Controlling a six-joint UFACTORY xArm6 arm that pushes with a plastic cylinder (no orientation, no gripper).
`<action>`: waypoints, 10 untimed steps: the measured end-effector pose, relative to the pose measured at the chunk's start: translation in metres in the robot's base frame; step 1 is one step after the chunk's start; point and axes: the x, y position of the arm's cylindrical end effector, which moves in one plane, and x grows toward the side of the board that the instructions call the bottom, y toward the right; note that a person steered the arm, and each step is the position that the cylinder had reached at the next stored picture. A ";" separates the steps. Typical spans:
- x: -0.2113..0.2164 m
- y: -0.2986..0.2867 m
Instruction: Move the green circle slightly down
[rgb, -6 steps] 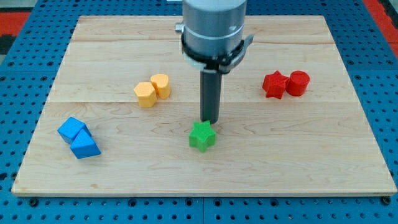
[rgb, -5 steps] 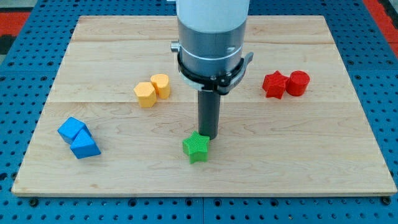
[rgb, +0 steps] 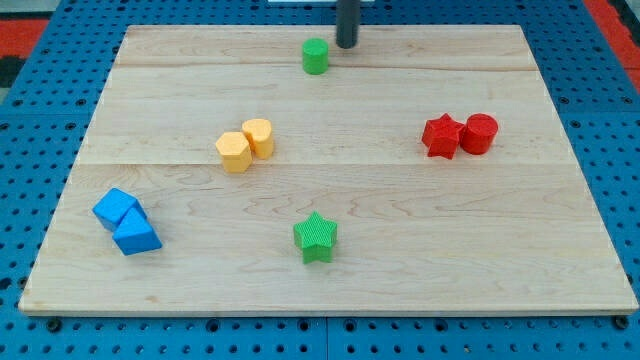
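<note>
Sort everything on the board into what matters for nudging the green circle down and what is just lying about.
In the job: green circle; my tip, just to its upper right.

Lying about: green star; two yellow blocks; red star; red cylinder; two blue blocks.

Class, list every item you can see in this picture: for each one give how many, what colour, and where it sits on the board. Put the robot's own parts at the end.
green circle: 1, green, near the view's top, centre
green star: 1, green, lower centre
yellow blocks: 2, yellow, touching, left of centre; shapes unclear
red star: 1, red, the view's right
red cylinder: 1, red, touching the red star's right side
blue blocks: 2, blue, touching, lower left; angular shapes
wooden board: 1, light wood, on a blue pegboard
my tip: 1, dark rod, at the top edge, just right of and slightly above the green circle
</note>
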 end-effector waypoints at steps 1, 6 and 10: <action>0.039 -0.038; 0.161 -0.026; 0.175 -0.057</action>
